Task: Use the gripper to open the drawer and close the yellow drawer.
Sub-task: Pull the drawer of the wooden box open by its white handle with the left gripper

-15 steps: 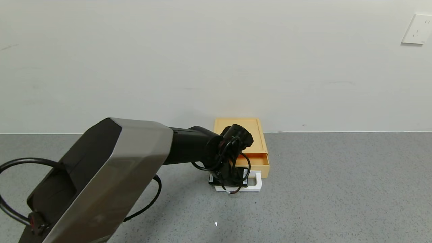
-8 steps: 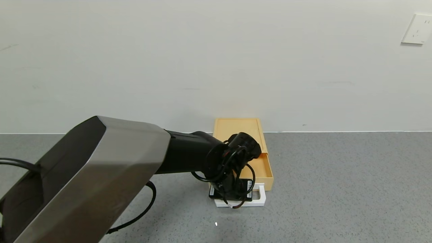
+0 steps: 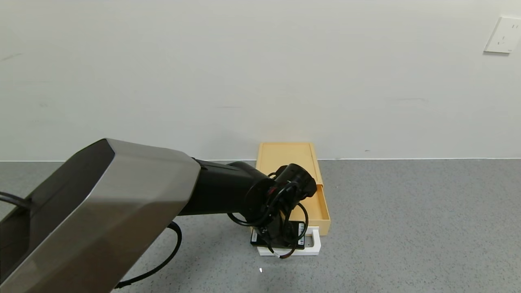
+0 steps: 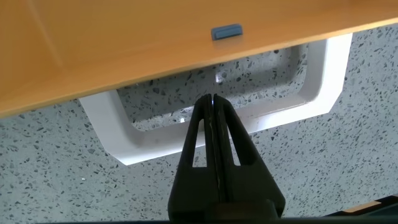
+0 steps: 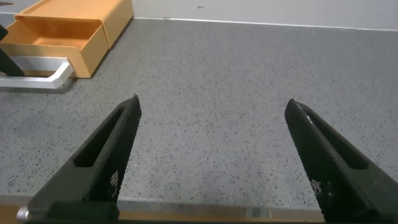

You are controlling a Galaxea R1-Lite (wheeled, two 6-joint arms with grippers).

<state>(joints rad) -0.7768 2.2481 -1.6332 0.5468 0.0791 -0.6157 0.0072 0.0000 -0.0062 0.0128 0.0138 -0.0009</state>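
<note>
Head view: grey speckled floor [image 3: 407,228], white wall [image 3: 244,73]; left claw [image 4: 213,102] together, right claw [image 5: 214,109] apart.

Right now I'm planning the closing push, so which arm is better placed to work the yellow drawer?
Left. Its end effector, shut, sits hooked inside the white handle of the pulled-out drawer. The right end effector hangs open over bare floor, apart from the drawer.
</note>
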